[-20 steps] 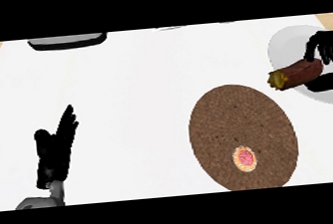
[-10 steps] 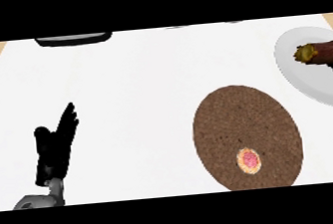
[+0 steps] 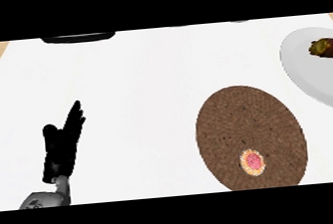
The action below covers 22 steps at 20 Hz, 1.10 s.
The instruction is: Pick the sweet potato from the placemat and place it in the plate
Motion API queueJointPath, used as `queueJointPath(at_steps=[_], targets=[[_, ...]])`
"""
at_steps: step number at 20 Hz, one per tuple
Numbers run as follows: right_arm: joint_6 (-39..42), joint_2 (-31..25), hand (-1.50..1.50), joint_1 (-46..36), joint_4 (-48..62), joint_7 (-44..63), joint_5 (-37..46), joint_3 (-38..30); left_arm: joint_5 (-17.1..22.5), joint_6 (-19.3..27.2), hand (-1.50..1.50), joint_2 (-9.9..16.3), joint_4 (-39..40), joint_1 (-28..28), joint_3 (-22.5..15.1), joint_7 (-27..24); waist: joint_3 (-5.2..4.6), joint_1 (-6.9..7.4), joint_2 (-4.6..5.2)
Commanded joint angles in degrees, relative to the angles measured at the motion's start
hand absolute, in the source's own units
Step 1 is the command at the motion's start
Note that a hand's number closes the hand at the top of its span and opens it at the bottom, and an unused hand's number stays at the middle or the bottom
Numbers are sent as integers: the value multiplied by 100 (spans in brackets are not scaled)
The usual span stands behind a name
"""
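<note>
The brown sweet potato [image 3: 332, 47] is held by my right hand over the white round plate [image 3: 310, 79], off the brown woven placemat [image 3: 249, 126]; my left hand [image 3: 63, 143] rests, fingers straight; placement appears incomplete, leaving lowering and release.

small pink round item [image 3: 254, 162], dark object [image 3: 79, 37] at counter's far edge

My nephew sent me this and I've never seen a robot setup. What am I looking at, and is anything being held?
The view looks steeply down from a humanoid robot's head onto a white counter. The black left robot hand rests open at lower left, holding nothing; the right one just shows at the right edge. A round brown woven placemat carries a small pink and yellow disc. Over the white round plate at the right edge, the right hand holds a brown sweet potato.
</note>
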Motion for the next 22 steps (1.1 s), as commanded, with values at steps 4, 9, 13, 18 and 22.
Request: queueJointPath(at_steps=[4, 9, 13, 18, 22], targets=[[64, -171, 150, -590, 1564, 26, 457, 229, -34, -115, 0, -21, -60, 6, -50, -60, 10, 217, 82], [972, -557, 150, -573, 2143, -348, 690, 489, -190, 73, 0, -207, 5, -3, -146, -87, 14, 207, 96], [1130, -643, -150, -498, 2467, -713, 779, 546, -27, -71, 0, -7, -220, -90, 67, 161, 19, 175, 73], [1642, -961, -150, -543, 2500, -1943, 381, 204, 17, -173, 0, 35, -68, -173, 142, 109, 24, 118, 72], [2004, -661, -150, -688, 2679, -2333, -591, -707, -53, -110, 0, -44, -144, -111, 29, 211, 33, 54, 36]])
